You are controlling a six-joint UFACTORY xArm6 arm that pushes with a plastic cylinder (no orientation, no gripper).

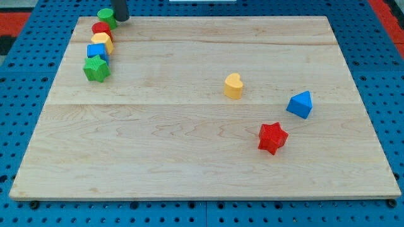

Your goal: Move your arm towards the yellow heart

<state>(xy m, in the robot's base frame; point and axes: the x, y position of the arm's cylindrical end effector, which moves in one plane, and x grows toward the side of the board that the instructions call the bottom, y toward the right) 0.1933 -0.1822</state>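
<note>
The yellow heart [233, 86] lies on the wooden board [189, 126], right of centre. My tip [120, 19] is at the view's top left, right beside a green round block [106, 17], far from the heart. Only the rod's lower end shows at the view's top edge.
A column of blocks runs down from the green round one at the top left: a red block [101, 29], a yellow block [101, 41], a blue block [96, 52] and a green star [96, 69]. A blue block [300, 104] and a red star [273, 137] lie at the right.
</note>
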